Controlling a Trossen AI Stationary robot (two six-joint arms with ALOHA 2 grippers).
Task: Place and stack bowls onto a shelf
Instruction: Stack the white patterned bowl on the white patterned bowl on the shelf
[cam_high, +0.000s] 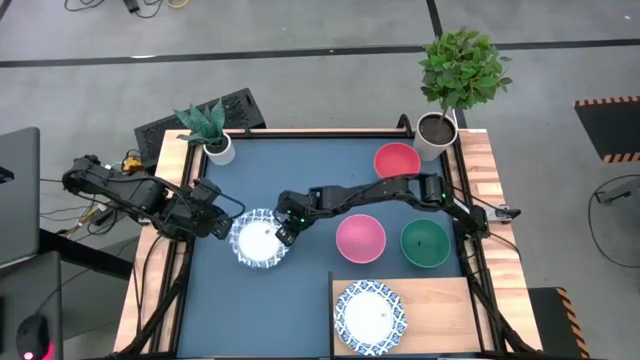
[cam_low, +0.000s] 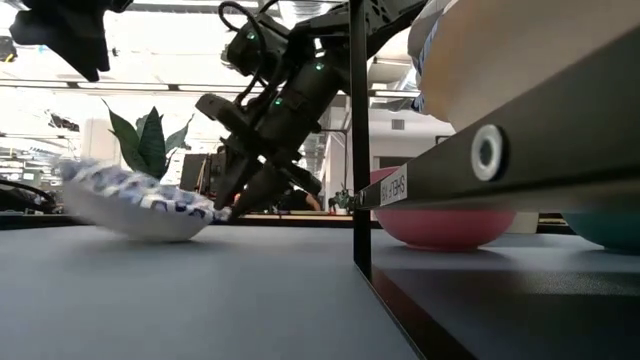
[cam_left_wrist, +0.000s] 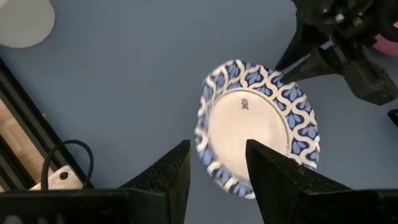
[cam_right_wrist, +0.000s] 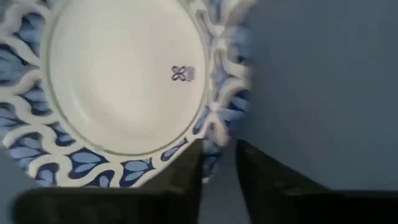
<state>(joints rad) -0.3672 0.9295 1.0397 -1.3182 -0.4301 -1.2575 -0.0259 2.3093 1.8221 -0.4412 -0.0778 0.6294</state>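
The right gripper (cam_high: 284, 234) sits at the rim of a blue-rimmed bowl (cam_high: 260, 241) on the table (cam_high: 300, 170), its fingers (cam_right_wrist: 186, 171) narrowed around that rim with the edge between them. In the low view the bowl (cam_low: 140, 200) is tilted, one side off the tabletop, so I judge it pinched and starting to lift. The left gripper (cam_high: 222, 228) waits just on the bowl's other side, fingers (cam_left_wrist: 168, 171) spread and holding nothing, the bowl just ahead of them.

Past the right gripper, toward its arm's base, the pink bowl (cam_high: 360, 238) stands near, the green bowl (cam_high: 425, 243) beyond it, and the red bowl (cam_high: 397, 160) farther back beside a plant pot (cam_high: 435, 135). All three are still on the table.

The shelf (cam_high: 440, 315) lies well apart from the gripper, at the table's front corner, carrying one blue-rimmed bowl (cam_high: 370, 316). Whether others are nested under it cannot be told.

So the task looks early to midway: at least one bowl shelved, one in hand, three colored ones untouched.
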